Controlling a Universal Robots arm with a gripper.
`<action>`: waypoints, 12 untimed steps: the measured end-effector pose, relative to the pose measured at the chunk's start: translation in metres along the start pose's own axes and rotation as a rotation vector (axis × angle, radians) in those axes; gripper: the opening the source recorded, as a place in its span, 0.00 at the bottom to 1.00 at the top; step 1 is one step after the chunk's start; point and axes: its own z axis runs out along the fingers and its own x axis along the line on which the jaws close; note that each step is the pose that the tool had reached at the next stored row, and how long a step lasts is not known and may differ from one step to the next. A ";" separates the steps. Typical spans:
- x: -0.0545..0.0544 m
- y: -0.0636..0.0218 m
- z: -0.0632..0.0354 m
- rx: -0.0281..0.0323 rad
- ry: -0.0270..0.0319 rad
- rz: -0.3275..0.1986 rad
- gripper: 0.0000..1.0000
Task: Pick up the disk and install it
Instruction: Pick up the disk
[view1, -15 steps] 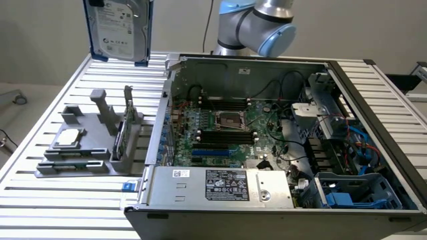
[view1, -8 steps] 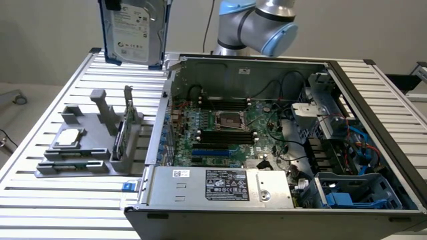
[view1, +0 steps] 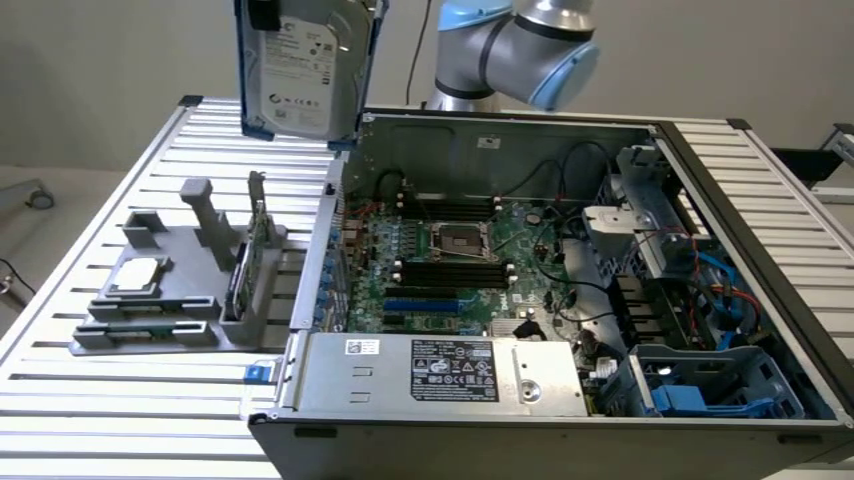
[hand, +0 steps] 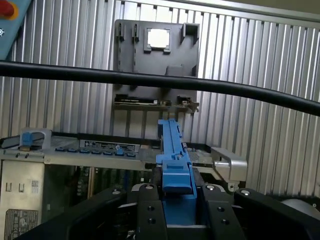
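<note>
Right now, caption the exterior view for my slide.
Arm holds the disk upright, raised over the open computer case's edge; grey fixture alongside.

No text readable. Disk (view1: 304, 70): white label (view1: 299, 55), print too small to read. Power supply (view1: 400, 388): dark label (view1: 454, 372) plus small sticker (view1: 360, 347), both illegible.

Your computer case (view1: 534, 428) lies open on the table (view1: 80, 400), with the holder (view1: 147, 336) just beside it on the exterior view's left. On the holder a chip (view1: 138, 277) lies flat and a card (view1: 240, 285) stands upright. The disk (view1: 310, 65) hangs in the gripper (hand: 178, 202), above the case's left wall.
</note>
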 end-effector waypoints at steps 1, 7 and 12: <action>0.003 -0.0045 -0.0004 0.0000 -0.0002 0.000 0.33; 0.017 -0.0282 -0.0031 -0.0002 -0.0007 0.000 0.33; 0.035 -0.0377 -0.0049 -0.0025 -0.0011 0.000 0.33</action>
